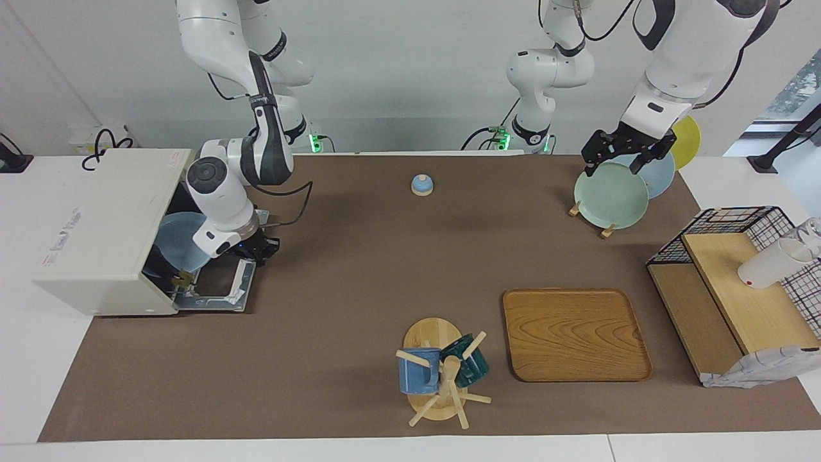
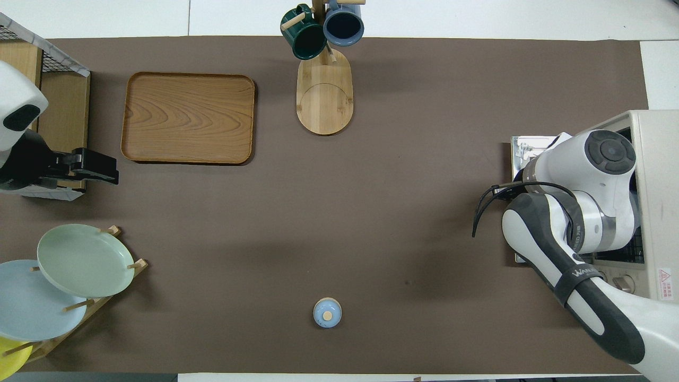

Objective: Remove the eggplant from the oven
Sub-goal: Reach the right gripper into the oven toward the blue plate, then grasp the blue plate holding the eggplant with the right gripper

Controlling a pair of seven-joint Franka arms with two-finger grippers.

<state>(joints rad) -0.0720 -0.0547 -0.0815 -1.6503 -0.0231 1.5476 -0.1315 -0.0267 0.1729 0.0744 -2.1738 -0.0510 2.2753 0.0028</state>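
The cream-white oven [image 1: 102, 218] stands at the right arm's end of the table and also shows in the overhead view [image 2: 655, 159]. Its glass door [image 1: 218, 289] lies dropped open, almost flat on the mat. My right gripper [image 1: 260, 250] is at the door's handle edge and appears shut on the handle; in the overhead view its own arm hides it. Inside the oven a light blue plate [image 1: 179, 247] leans. A small greenish-brown stem end [image 1: 183, 280] shows at the oven's mouth; the eggplant's dark body is hidden. My left gripper [image 1: 617, 159] waits open high between the plate rack and the wire shelf.
A plate rack with green, blue and yellow plates [image 1: 612, 192] stands at the left arm's end. A wire shelf [image 1: 737, 282], a wooden tray [image 1: 575, 333] and a mug tree [image 1: 442, 375] lie farther from the robots. A small blue lid [image 1: 422, 185] sits nearer the robots.
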